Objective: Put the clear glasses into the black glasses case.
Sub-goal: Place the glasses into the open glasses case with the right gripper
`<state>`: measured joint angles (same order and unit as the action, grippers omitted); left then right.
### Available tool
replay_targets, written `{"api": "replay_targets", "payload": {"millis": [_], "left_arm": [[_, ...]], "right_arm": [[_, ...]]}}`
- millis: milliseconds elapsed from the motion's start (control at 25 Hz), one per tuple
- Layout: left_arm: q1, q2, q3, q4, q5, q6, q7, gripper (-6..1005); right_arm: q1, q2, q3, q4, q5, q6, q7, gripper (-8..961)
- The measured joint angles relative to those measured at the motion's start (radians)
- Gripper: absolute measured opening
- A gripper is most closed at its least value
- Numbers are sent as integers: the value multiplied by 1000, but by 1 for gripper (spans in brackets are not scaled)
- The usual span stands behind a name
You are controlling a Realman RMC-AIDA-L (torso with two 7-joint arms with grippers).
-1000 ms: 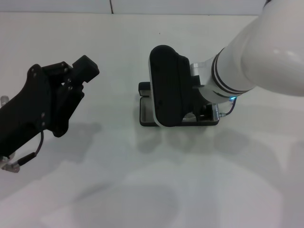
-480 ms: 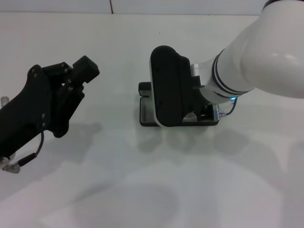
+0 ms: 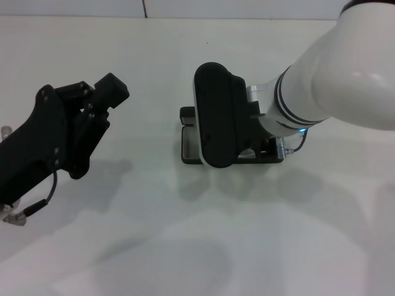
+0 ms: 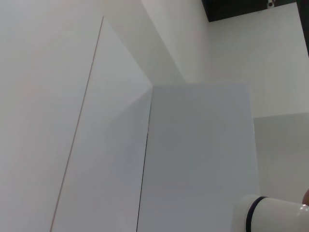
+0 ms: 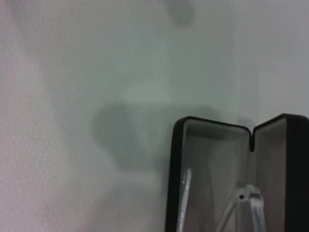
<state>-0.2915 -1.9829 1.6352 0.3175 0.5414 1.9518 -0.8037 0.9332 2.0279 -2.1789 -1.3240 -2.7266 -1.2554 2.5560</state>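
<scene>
Head view: the right gripper (image 3: 250,132) is hovering over the open case (image 3: 190,148) mid-table, its grip impossible to tell; the left gripper (image 3: 102,92) is idling apart, likewise unclear; right wrist view: the glasses (image 5: 244,208) are lying inside the case (image 5: 176,183).

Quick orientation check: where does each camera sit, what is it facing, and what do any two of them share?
Head: looks down at the table; left gripper parked left, right gripper over the black glasses case.
Left wrist: faces pale wall panels; a white arm segment shows.
Right wrist: faces the open case holding the clear glasses; no fingers show.
Shared: head and right wrist show the case.
</scene>
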Motion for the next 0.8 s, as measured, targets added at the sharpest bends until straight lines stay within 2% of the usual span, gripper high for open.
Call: {"api": "replay_targets", "payload": {"millis": [800], "left_arm": [[1,1,0,0,0,0,0,33]], "right_arm": [[7,0,-4,-5,-4,-20,2,159]]}}
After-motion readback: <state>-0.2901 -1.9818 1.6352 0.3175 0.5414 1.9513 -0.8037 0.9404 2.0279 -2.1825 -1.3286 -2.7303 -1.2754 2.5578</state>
